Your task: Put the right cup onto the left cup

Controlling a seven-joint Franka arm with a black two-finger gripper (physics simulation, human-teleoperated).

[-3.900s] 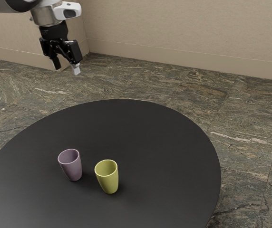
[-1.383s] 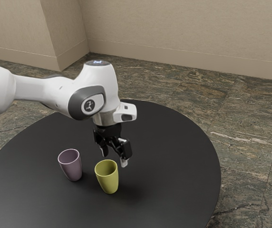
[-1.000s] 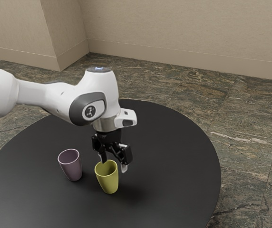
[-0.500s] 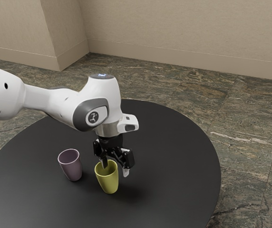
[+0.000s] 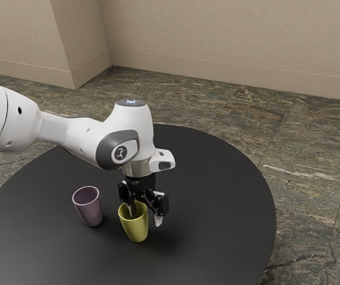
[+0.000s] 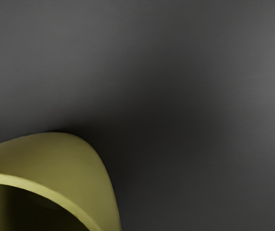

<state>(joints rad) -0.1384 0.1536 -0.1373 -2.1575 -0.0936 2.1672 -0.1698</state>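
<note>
My gripper (image 5: pixel 145 217) is open at the yellow-green cup (image 5: pixel 135 229) in the exterior view. One finger reaches down inside the cup's mouth, and the other stands outside, toward the exterior view's right, with the rim between them. The cup is upright on the table. To its left in the exterior view the purple cup (image 5: pixel 89 210) stands upright, apart from it. In the wrist view the yellow-green cup (image 6: pixel 75 163) shows its rim, outer wall and dark inside close under my hand.
Both cups stand on a round black table (image 5: pixel 217 196), whose curved edge runs behind them and around to the exterior view's right. Beyond it lie a stone floor (image 5: pixel 312 178) and a beige wall (image 5: pixel 229 35).
My hand has come in from above and lowered over the yellow-green cup, one finger passing down into its mouth. Both cups stand where they were.
</note>
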